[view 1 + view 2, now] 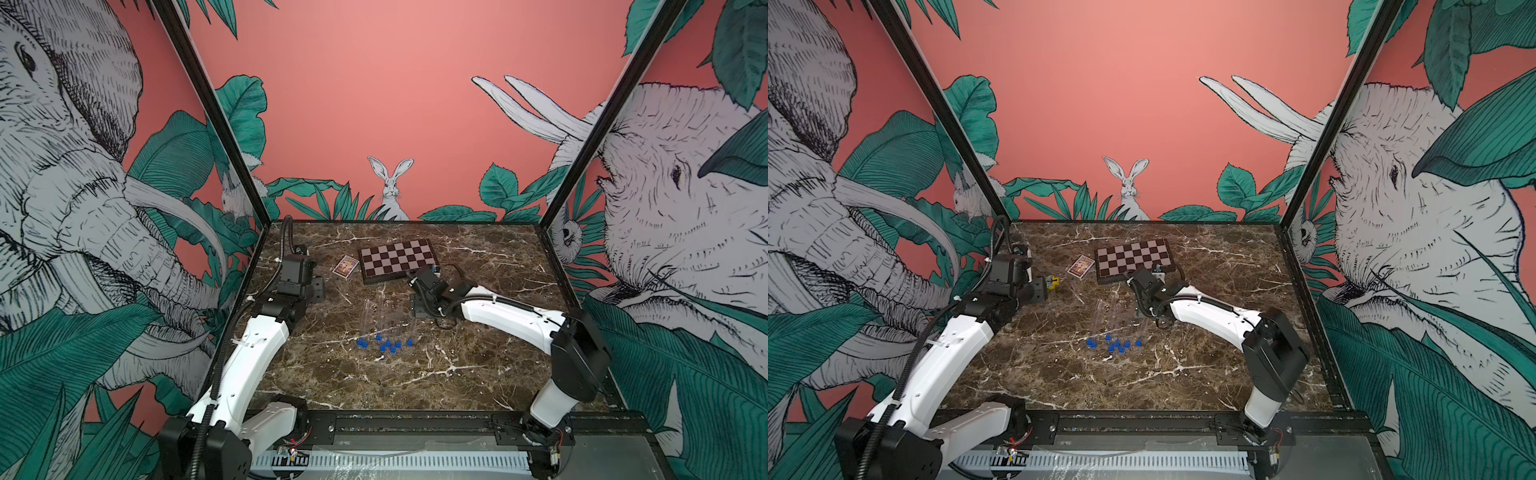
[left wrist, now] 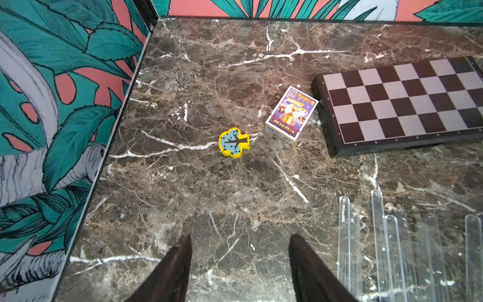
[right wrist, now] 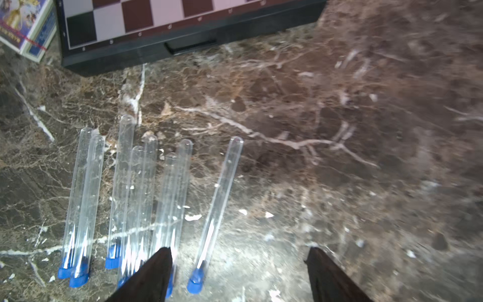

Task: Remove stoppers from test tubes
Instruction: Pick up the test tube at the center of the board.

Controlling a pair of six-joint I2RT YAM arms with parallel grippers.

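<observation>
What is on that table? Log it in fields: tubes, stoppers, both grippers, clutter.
test tubes: eight, lying side by side on the marble table, rounded ends toward the chessboard
stoppers: blue, seated in the tube mouths
left gripper: open, empty, above bare table
right gripper: open, empty, near the stoppered ends
clutter: card box, yellow toy piece

Top views: high, front, facing back wall [image 1: 374, 104]. Wrist views: close, sharing test tubes [image 3: 222, 188].

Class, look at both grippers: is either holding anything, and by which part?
Nothing is held: the left gripper and right gripper are both open and empty.
</observation>
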